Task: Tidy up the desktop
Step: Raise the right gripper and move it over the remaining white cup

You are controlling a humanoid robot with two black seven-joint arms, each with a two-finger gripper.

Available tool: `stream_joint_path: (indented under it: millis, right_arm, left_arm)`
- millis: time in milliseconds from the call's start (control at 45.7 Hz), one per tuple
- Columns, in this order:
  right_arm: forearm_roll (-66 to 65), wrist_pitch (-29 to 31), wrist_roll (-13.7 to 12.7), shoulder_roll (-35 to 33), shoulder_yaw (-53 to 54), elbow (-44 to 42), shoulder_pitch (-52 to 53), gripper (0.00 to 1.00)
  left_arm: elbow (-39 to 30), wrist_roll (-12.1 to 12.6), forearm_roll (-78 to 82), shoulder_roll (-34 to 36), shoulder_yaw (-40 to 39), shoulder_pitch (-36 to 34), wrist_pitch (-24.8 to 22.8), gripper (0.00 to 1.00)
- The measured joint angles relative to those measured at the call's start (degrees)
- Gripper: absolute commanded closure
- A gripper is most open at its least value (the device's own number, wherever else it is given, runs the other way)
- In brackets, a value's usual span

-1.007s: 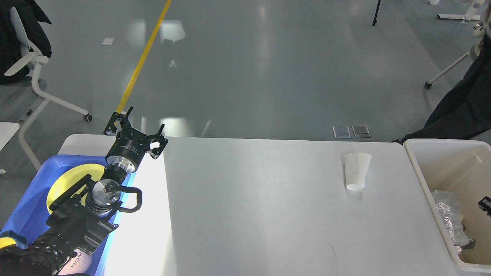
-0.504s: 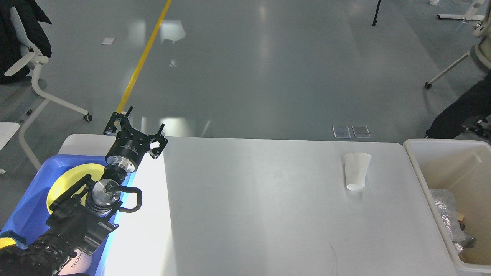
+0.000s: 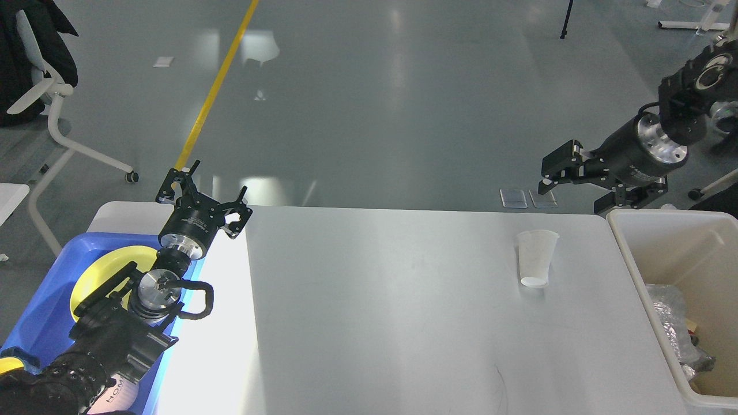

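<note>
The desktop [image 3: 392, 323] is a wide white-grey tabletop. A white paper cup [image 3: 536, 257] lies on its side on it at the far right. My left gripper [image 3: 214, 181] is open and empty, held above the desktop's far left edge, beside the blue tray [image 3: 43, 300]. My right gripper [image 3: 568, 181] is open and empty. It hangs in the air beyond the far right corner of the desktop, above and to the right of the cup, and apart from it.
The blue tray at the left holds a yellow plate [image 3: 104, 271]. A beige bin [image 3: 663, 242] at the right holds crumpled foil [image 3: 671, 323] and other scraps. A white office chair [image 3: 52, 109] stands on the grey floor at the far left.
My right arm has come into view from the right, and its gripper now hangs above the far right corner. The left arm and the cup have not moved.
</note>
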Motion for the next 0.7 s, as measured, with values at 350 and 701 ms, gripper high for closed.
stream_joint_path:
  millis: [350,701]
  right_arm:
    - [-0.45,-3.43,-0.82,3.97,-4.97,13.76,6.08,0.00]
    - [-0.32,-16.18,-0.09,7.26,-0.57,-12.73,-21.18,0.00]
  left_arm:
    - [0.00,0.00,0.00,0.15,0.00,0.08,-0.02,0.02]
    - [0.00,0.00,0.00,0.09,0.01,0.08,-0.02,0.02]
